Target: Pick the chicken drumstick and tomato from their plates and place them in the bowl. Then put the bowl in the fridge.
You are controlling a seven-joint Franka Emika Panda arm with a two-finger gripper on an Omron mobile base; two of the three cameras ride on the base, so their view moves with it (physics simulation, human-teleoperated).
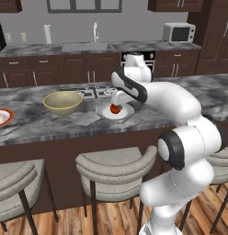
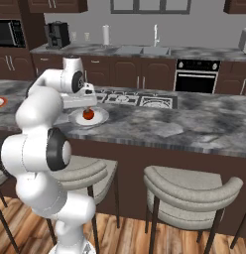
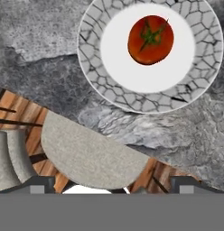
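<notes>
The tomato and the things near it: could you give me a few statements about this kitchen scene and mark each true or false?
1. The tomato lies on a white-grey plate with a crackled rim. True.
2. The tomato is already in the bowl. False: it is on its plate, and the tan bowl stands beside that plate on the counter.
3. The hand hangs over the tomato's plate. True.
4. The hand is closed around the tomato. False: in the hand view the tomato lies free on the plate, with nothing touching it.
5. The bowl stands on a stool. False: it stands on the marble counter, and the stools are below, in front of it.
</notes>
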